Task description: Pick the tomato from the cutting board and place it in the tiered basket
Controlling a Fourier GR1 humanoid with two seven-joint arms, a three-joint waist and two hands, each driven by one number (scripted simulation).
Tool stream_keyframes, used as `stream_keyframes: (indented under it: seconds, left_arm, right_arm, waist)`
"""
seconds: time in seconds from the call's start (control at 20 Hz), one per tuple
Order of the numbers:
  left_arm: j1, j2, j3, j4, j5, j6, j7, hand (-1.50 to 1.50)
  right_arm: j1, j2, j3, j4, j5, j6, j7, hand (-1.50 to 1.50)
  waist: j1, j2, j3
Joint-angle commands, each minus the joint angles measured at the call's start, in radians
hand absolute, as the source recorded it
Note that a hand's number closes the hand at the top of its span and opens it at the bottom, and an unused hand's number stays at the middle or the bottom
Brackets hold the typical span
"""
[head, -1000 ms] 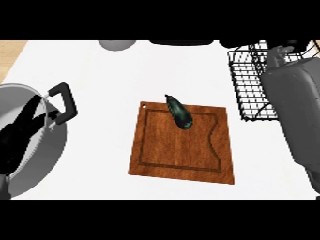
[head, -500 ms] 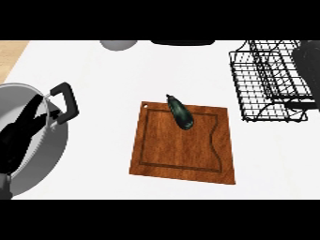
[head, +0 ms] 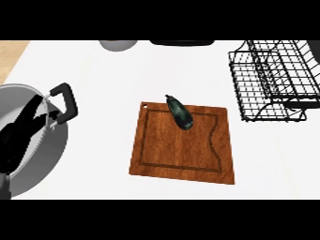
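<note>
Pointing its stem up-left, the dark vegetable (head: 181,114) lies diagonally; left robot hand (head: 10,140) spread apart.

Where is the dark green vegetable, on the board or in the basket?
On the cutting board: the vegetable lies at its far edge, outside the wire basket.

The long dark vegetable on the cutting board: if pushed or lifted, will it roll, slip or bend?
The dark vegetable looks smooth and shiny, so it may slip when gripped. Its long rounded body would probably roll if pushed from the side. It lies as one firm shape on the cutting board, so it likely stays stiff when lifted.
</note>
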Motion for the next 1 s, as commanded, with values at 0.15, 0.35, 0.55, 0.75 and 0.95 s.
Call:
stream_keyframes:
  seconds: [0.15, 0.35, 0.55, 0.75, 0.95]
  left_arm:
    - [0.073, -0.002, -0.004, 0.093, -0.032, 0.016, 0.028, 0.00]
    - [0.068, -0.021, -0.014, 0.078, -0.038, 0.033, 0.042, 0.00]
    - [0.053, 0.010, 0.016, 0.099, -0.014, -0.011, 0.045, 0.00]
    - [0.075, 0.009, 0.024, 0.093, -0.016, -0.013, 0.038, 0.00]
    - [0.067, 0.007, 0.027, 0.113, -0.018, -0.013, 0.043, 0.00]
  right_arm:
    - [-0.035, 0.027, -0.037, 0.176, -0.023, 0.152, 0.052, 1.50]
    - [-0.041, 0.029, -0.063, 0.280, -0.017, 0.218, 0.146, -1.50]
    - [-0.059, 0.009, -0.126, 0.336, -0.045, 0.174, 0.169, -1.50]
    - [-0.072, 0.032, -0.167, 0.314, -0.079, 0.090, 0.131, -1.50]
    - [-0.099, -0.008, -0.250, 0.254, -0.148, 0.011, 0.093, -1.50]
  waist:
    - [-0.002, 0.009, -0.019]
    - [0.002, 0.012, -0.019]
    - [0.003, 0.014, -0.018]
    - [0.001, 0.011, -0.017]
    - [-0.021, 0.005, -0.017]
